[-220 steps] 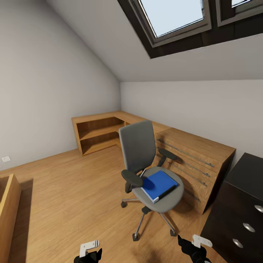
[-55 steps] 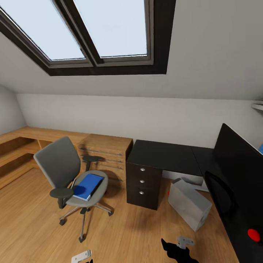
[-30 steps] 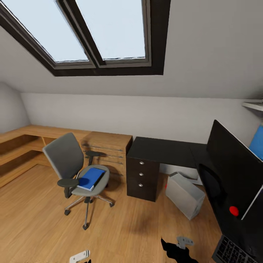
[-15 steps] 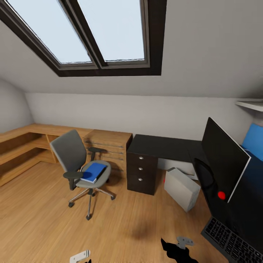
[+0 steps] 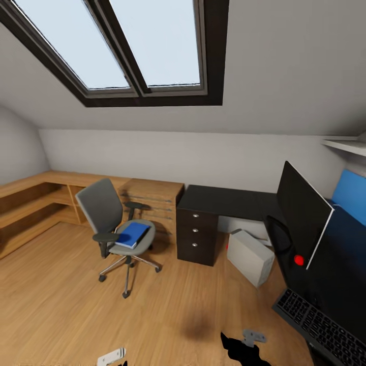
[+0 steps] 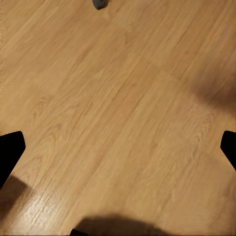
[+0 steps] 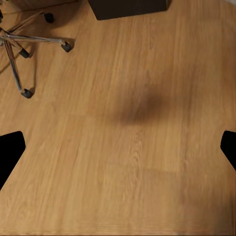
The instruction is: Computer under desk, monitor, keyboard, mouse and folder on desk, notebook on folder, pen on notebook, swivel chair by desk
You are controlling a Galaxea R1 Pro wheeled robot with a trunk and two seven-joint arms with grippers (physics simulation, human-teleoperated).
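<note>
The blue folder point(image 5: 131, 234) lies on the swivel chair point(image 5: 114, 223), well apart from the black tabletop point(image 5: 229, 202). Both pincers (spread, empty) are aimed at the floor. An approach to the chair is judged next.

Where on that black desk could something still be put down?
The long black-topped desk shows a bare stretch above its dark three-drawer unit, left of the large flat black monitor. Nearer the camera it is crowded: the monitor's stand and the slim black-keyed keyboard.
</note>
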